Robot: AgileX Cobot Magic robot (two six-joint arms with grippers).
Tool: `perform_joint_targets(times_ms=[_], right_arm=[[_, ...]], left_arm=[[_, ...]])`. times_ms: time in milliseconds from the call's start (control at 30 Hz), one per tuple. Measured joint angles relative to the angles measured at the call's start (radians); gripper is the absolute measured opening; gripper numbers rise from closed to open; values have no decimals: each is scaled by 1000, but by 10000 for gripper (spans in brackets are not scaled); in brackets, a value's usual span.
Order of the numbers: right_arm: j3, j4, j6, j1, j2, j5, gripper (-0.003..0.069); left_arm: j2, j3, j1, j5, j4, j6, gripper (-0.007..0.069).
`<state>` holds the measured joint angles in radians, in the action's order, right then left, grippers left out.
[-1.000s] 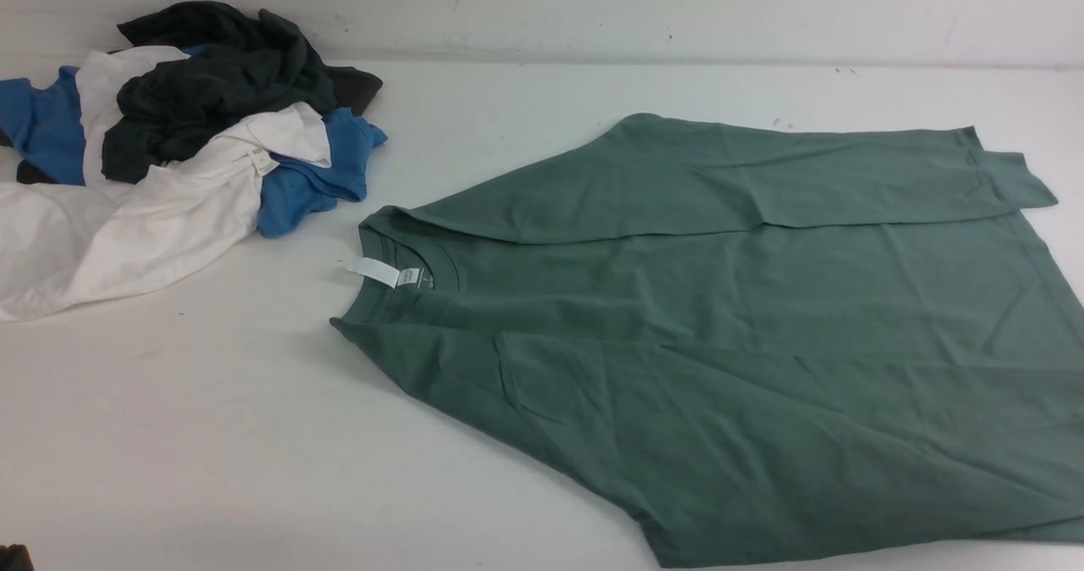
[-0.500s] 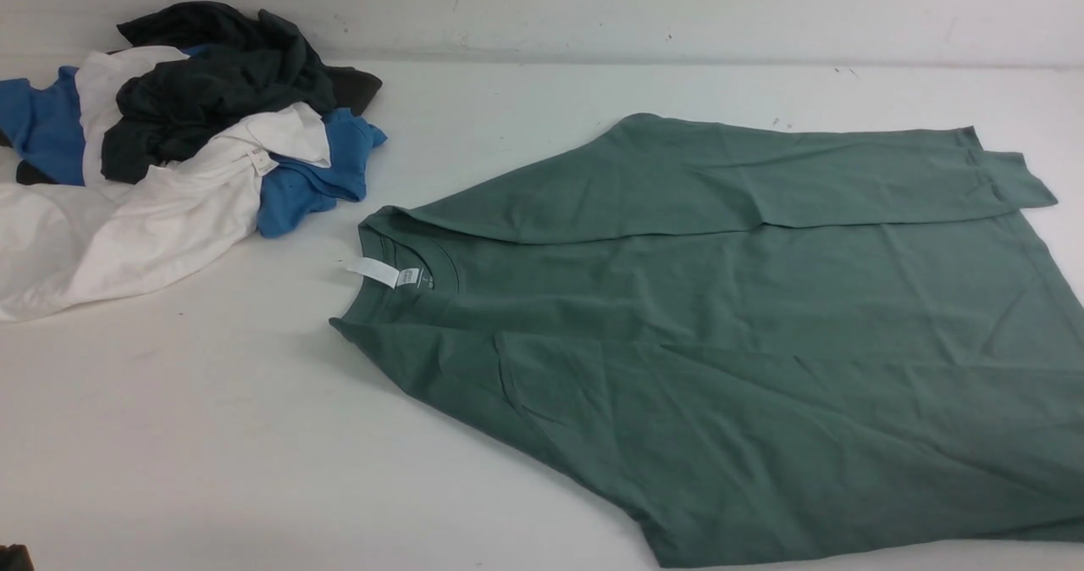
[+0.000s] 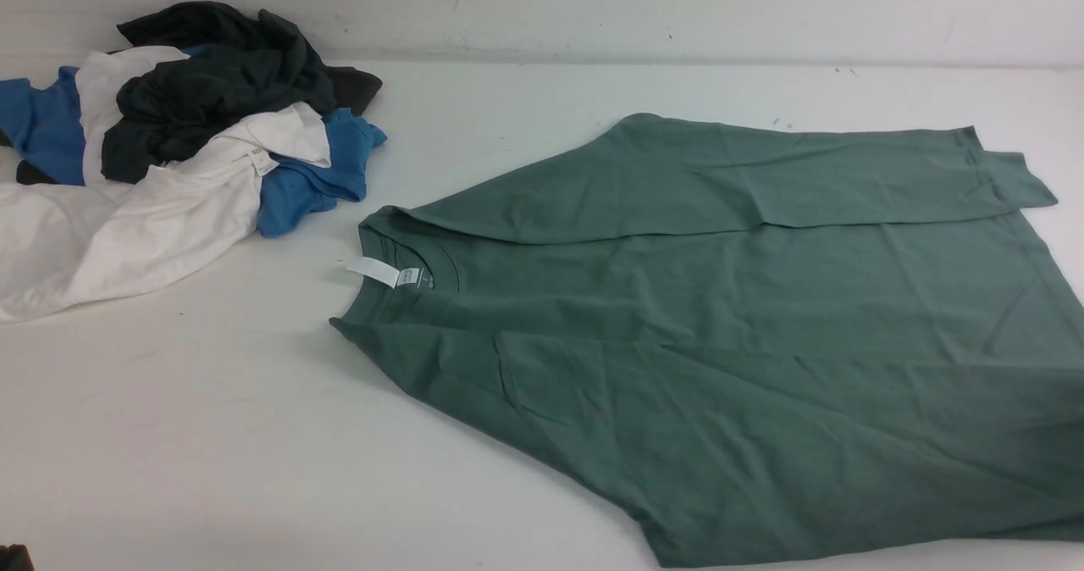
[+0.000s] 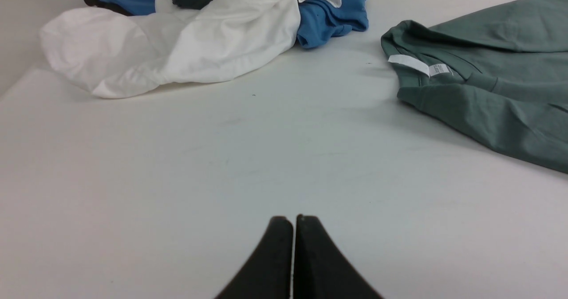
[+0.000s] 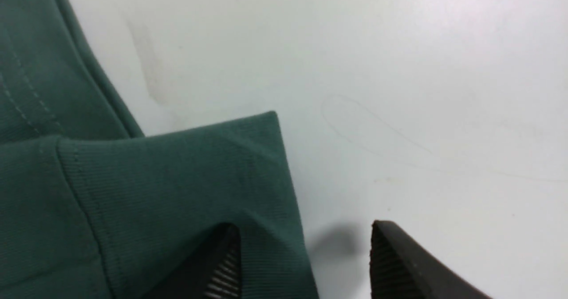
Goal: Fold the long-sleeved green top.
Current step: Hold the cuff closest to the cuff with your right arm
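The green top point(image 3: 762, 317) lies flat on the right side of the desk point(image 3: 212, 435), collar to the left and both sleeves laid across its body. The right gripper point(image 5: 301, 237) is spread at a ribbed cuff point(image 5: 186, 179), pinching nothing, and the left gripper point(image 4: 293, 221) is pressed together over bare desk. The sleeve step looks finished, so folding the body probably comes next, which calls for a clean hold on an edge.

green top point(image 3: 762, 300) cut off right; tag point(image 3: 373, 272) print unreadable; clothes pile point(image 3: 169, 156) cropped left
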<state>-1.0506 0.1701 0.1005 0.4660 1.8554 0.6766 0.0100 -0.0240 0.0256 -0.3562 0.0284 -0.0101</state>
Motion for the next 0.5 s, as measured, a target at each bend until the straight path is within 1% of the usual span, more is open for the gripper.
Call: perform_joint_targets(times_ms=[33,100,167,200,233,267,333,367,500], right_arm=[[-2,0,0,0,2,-2,374],[-4,-4,-1,0,6,-2,335],[-5,-22,-9,0,6,-2,260],[-5,-26,-10,0,7,-2,251],[-5,-49,-27,0,8,-5,178],[-5,-51,-30,0,8,-5,144],[-7,-82,-55,0,8,-5,36],[-7,-90,-62,0,7,-5,13],[-15,-93,-66,0,-19,9,-4]], left_arm=[[0,0,0,0,0,0,-4],[0,0,0,0,0,0,-4],[0,0,0,0,0,0,-4],[0,0,0,0,0,0,-4],[0,0,0,0,0,0,-4],[0,0,0,0,0,0,-4],[0,0,0,0,0,0,-4],[0,0,0,0,0,0,-4],[0,0,0,0,0,0,-4]])
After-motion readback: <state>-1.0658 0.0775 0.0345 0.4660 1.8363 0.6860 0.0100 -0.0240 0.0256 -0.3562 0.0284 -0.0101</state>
